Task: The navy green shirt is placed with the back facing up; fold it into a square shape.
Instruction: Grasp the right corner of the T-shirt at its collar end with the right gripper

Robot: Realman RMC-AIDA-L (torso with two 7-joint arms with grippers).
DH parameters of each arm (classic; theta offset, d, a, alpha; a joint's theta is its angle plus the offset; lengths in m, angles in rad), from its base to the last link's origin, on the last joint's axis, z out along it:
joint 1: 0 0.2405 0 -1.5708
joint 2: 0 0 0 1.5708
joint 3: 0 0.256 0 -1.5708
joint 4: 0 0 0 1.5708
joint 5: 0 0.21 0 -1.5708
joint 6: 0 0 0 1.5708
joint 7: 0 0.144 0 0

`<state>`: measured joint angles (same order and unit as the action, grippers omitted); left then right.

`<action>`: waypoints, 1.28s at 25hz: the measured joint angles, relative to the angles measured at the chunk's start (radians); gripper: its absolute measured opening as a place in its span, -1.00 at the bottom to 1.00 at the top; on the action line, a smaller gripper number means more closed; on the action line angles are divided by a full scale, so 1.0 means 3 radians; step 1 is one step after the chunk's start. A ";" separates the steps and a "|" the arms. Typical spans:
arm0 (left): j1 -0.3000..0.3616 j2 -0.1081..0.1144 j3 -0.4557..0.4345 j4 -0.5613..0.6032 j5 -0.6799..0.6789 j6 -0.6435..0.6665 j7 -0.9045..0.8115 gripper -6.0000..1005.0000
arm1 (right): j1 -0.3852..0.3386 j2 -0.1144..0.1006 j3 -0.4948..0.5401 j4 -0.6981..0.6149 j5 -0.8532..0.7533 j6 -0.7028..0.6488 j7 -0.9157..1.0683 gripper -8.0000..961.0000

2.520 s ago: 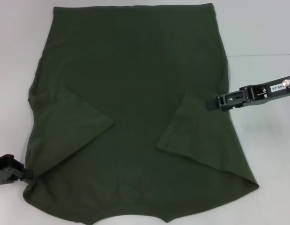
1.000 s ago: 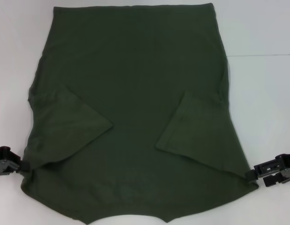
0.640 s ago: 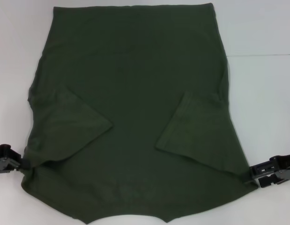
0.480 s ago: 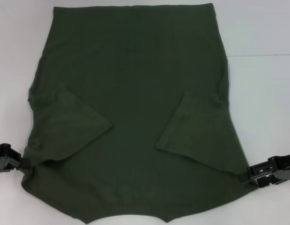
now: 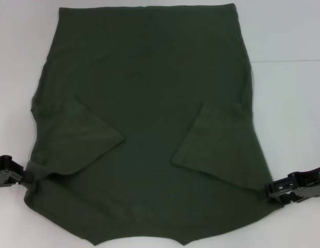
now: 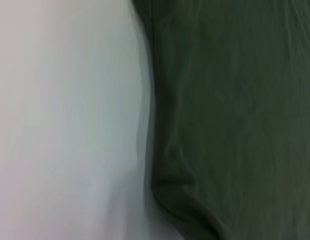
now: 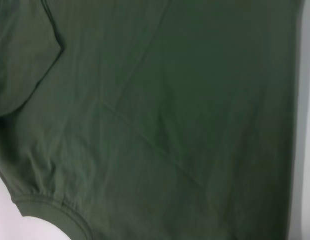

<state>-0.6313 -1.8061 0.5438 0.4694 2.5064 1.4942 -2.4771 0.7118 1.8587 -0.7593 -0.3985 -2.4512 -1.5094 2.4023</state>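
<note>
The navy green shirt (image 5: 149, 93) lies flat on the white table, with both short sleeves folded inward over its body. My left gripper (image 5: 25, 177) is at the shirt's near-left corner, shut on the fabric, which bunches and curls up there. My right gripper (image 5: 268, 192) lies low at the near-right corner, its tip against the cloth edge. The left wrist view shows the shirt's edge (image 6: 235, 100) beside bare table. In the right wrist view the shirt (image 7: 170, 100) takes up almost everything, its hem curving near one corner.
The white table (image 5: 289, 113) shows on both sides of the shirt, with a faint seam line (image 5: 289, 61) on the right. The shirt's near edge runs just inside the bottom of the head view.
The right arm came from the shirt's right side, by the sleeve, down to the near-right corner and then slid inward onto the cloth. At the left corner the fabric has curled up slightly.
</note>
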 joint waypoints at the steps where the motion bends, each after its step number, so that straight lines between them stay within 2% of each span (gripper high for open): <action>1: -0.0004 -0.0001 -0.0001 0.0000 0.0000 0.0000 0.0000 -0.93 | 0.0005 0.0008 0.0000 0.0000 0.0000 0.0006 0.0000 0.90; 27: -0.0035 -0.0003 -0.0003 0.0005 0.0000 -0.0037 0.0019 -0.94 | 0.0078 0.0103 0.0000 -0.0001 0.0085 0.0048 0.0000 0.79; 32: -0.0033 -0.0009 -0.0002 0.0005 -0.0001 -0.0037 0.0021 -0.94 | 0.0081 0.0104 0.0000 -0.0001 0.0083 0.0069 0.0000 0.34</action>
<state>-0.6411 -1.8088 0.5431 0.4710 2.5060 1.4832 -2.4707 0.7361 1.8898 -0.7593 -0.3989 -2.4263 -1.4888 2.4021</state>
